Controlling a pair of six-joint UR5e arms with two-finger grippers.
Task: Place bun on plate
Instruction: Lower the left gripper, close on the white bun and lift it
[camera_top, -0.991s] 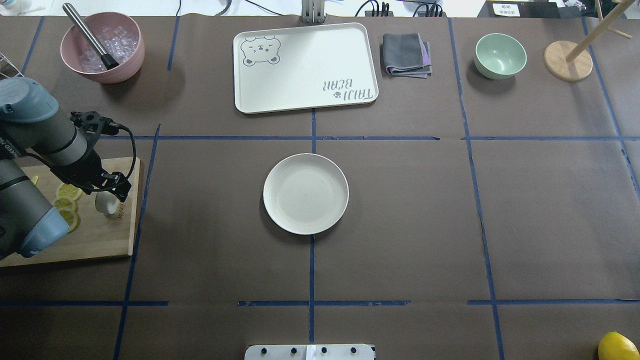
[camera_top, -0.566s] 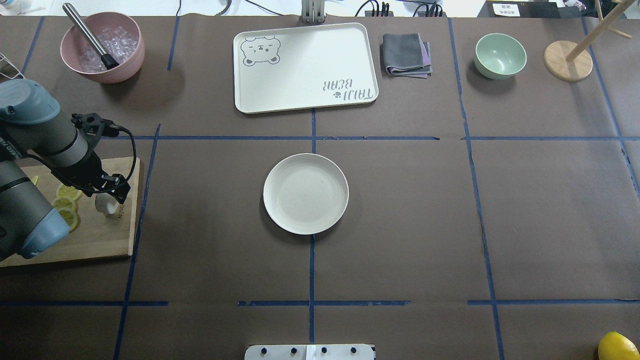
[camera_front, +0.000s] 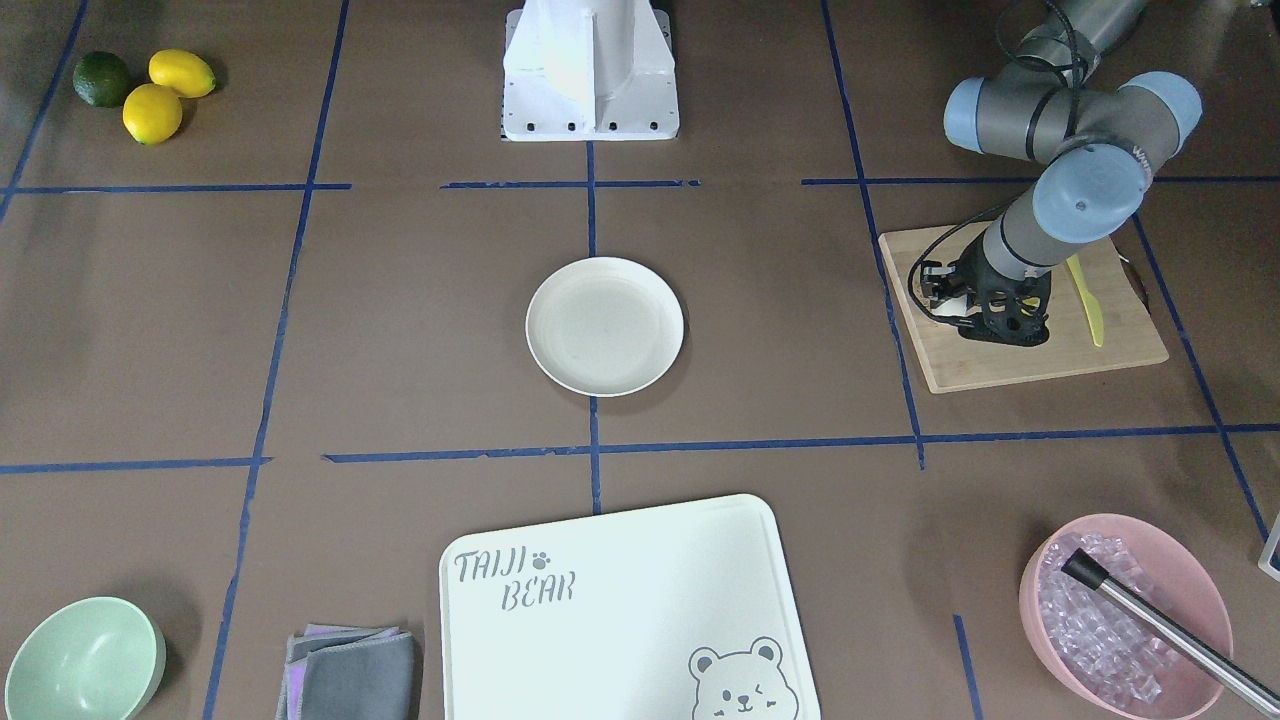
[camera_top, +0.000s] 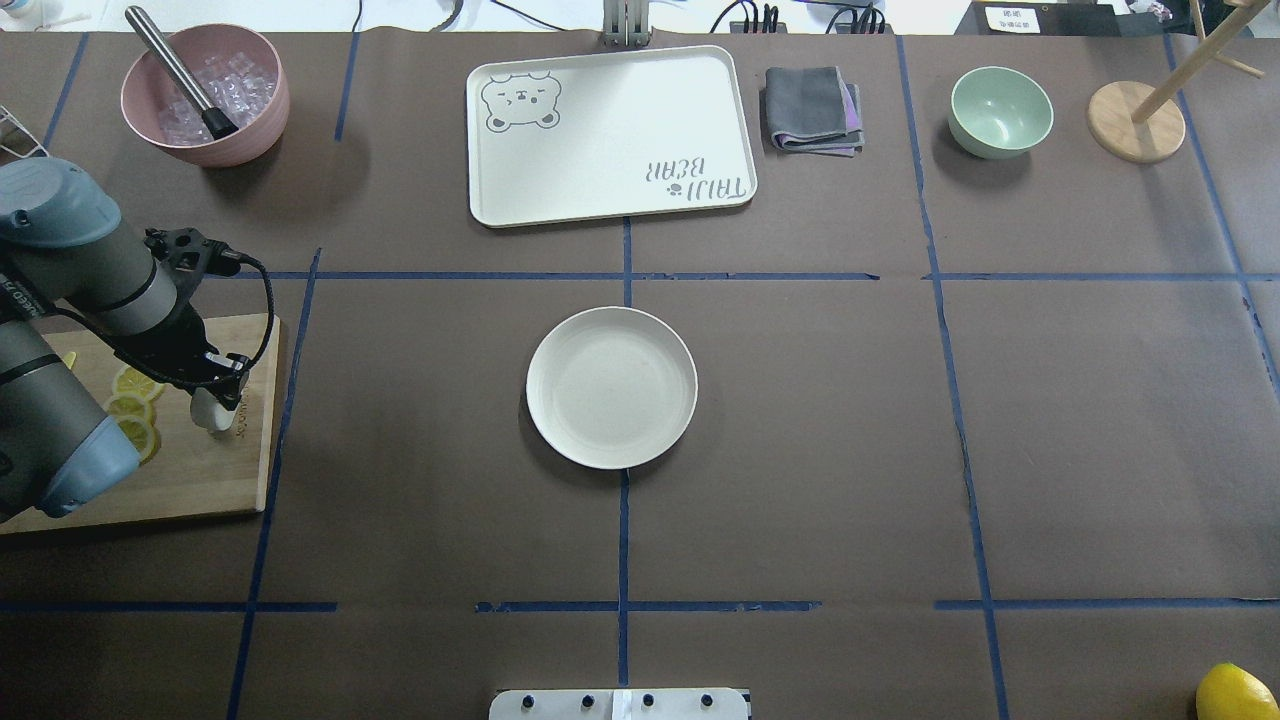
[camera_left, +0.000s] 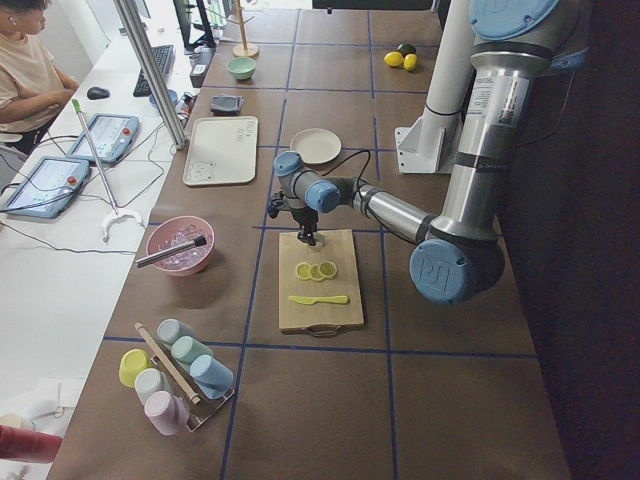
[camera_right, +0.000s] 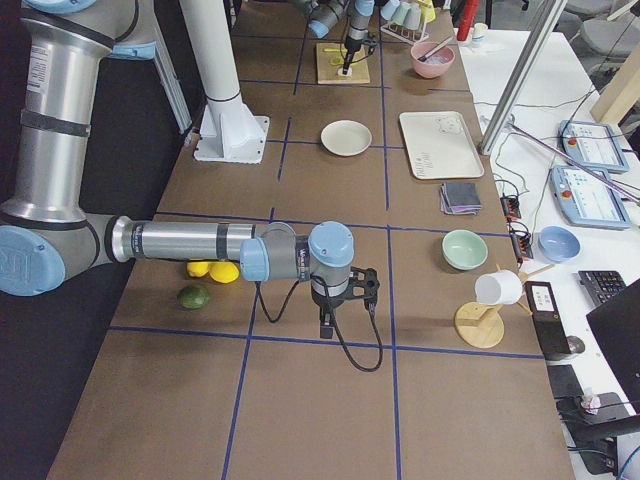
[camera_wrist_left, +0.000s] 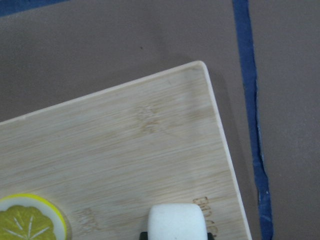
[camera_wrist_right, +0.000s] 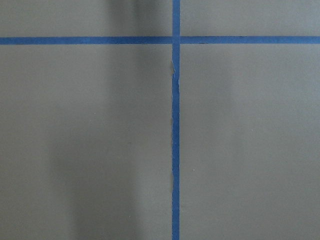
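Fingers of your left gripper have just narrowed and now clamp the bun, which sits on the cutting board. You appear to have the grasp, so next lift and carry it to the plate, well apart.

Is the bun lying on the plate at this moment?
No, the plate is bare in the overhead view, and the bun sits on the wooden board.

Part of bun off-frame below
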